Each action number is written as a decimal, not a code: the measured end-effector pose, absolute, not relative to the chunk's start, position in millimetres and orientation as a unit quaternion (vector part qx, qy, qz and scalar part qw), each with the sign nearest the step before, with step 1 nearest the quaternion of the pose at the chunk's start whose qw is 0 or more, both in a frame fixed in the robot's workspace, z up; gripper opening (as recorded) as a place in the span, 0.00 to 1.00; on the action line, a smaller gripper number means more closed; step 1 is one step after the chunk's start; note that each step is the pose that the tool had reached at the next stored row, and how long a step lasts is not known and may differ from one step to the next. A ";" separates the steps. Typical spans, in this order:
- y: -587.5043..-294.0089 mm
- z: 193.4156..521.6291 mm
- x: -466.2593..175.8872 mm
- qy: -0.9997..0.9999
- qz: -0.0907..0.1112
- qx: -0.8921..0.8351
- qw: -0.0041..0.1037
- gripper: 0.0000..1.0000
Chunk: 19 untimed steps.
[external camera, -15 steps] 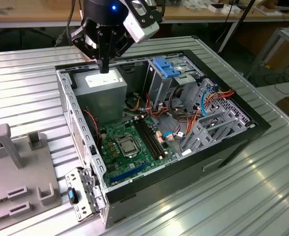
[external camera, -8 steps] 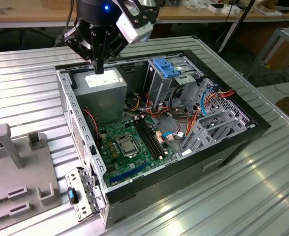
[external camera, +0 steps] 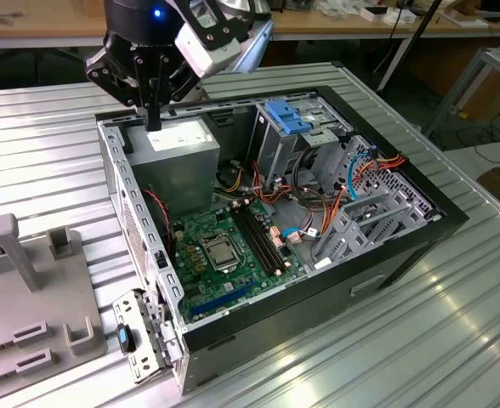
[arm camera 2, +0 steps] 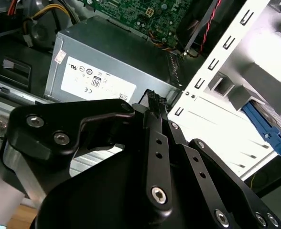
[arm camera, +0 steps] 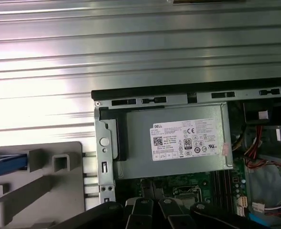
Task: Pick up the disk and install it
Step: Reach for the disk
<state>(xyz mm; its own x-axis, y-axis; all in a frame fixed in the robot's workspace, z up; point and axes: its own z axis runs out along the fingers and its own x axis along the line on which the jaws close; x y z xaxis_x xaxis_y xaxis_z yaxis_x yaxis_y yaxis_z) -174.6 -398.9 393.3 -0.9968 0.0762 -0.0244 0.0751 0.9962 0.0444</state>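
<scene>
My gripper [external camera: 154, 121] hangs over the back corner of the open computer case [external camera: 403, 246], just above the grey power supply [external camera: 178, 149]. Its black fingers [arm camera 2: 152, 102] are pressed together with nothing between them. In both wrist views the power supply's white label [arm camera: 186, 140] lies clear of the fingertips. The disk shows as a bright blue frame edge [arm camera: 6, 163] lying on the grey fixture [arm camera: 49, 181] outside the case, and as a blue strip [arm camera 2: 266, 130] in the second wrist view. The gripper is well apart from it.
Inside the case are a green motherboard [external camera: 220, 246], orange and blue cables [external camera: 352, 174] and a drive cage with a light-blue ribbed bracket [external camera: 286, 116]. The case wall [external camera: 135, 217] stands beside the gripper. A ribbed metal table [external camera: 454, 340] carries everything.
</scene>
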 end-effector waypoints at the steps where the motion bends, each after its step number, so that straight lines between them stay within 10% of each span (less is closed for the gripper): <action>1: -398.9 393.3 -176.3 0.999 0.022 0.038 0.013 0.11; 19: -397.3 393.3 -213.8 0.999 0.022 0.036 0.013 0.11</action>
<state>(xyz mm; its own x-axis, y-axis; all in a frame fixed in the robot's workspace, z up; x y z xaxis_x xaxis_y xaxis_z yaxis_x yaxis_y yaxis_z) -213.8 -397.3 393.3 -0.9970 0.0732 -0.0244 0.0721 0.9964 0.0444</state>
